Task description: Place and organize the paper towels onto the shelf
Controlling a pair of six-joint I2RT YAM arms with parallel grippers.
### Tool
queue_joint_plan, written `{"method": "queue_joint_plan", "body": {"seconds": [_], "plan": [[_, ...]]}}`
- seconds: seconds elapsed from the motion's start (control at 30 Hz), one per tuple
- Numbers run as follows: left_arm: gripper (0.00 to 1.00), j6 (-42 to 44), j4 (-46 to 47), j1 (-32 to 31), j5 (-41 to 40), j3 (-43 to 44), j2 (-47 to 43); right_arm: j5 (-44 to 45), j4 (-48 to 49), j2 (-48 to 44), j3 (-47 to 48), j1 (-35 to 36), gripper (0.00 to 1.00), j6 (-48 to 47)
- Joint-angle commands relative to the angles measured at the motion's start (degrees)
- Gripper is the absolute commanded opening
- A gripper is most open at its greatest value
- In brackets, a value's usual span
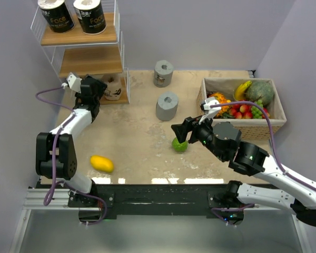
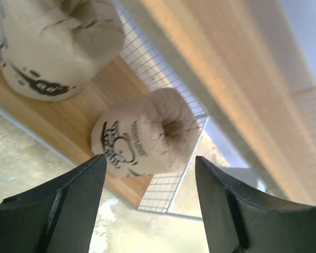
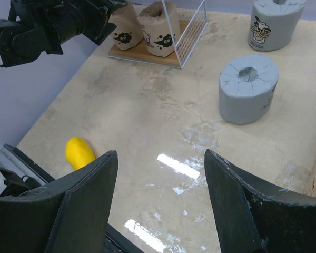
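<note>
- At the far left, on the shelf's (image 1: 89,60) top board, the black rolls (image 1: 89,16) stand upright, white ends up. The frame edge cuts off their tops.
- On the bottom board, the tan rolls (image 2: 145,132) stand hole-up. The left gripper (image 2: 150,211) has its fingers apart, and the nearer roll sits just beyond the tips, untouched.
- At mid-table, the grey rolls (image 1: 167,105) stand upright, well apart from both grippers.
- The right gripper (image 3: 160,205) is spread and empty, near a partly hidden green fruit (image 1: 180,146).
</note>
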Motion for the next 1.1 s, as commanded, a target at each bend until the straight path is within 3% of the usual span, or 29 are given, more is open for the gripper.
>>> {"method": "queue_joint_plan", "body": {"seconds": [0.0, 0.13, 0.7, 0.9, 1.07], "plan": [[0.69, -0.61, -1.39, -0.09, -0.35, -4.27, -1.84, -0.73, 2.13, -0.48, 0.30, 0.13, 0.71, 0.44], [0.61, 0.08, 0.81, -1.06, -0.96, -5.69, -0.17, -1.52, 2.66, 0.05, 0.12, 0.13, 0.70, 0.17], [0.62, 0.44, 1.95, -1.15, 3.17, 6.00, 13.37, 1.99, 3.36, 4.35, 0.91, 0.13, 0.70, -2.29], [0.67, 0.70, 0.11, -1.06, 2.91, 3.63, 9.42, 5.67, 4.15, 9.26, 1.35, 0.05, 0.70, -3.60], [0.71, -0.79, -7.27, -1.06, 4.13, 0.12, 2.06, 10.95, 4.85, 16.47, 5.03, -0.48, 0.70, -8.78]]}}
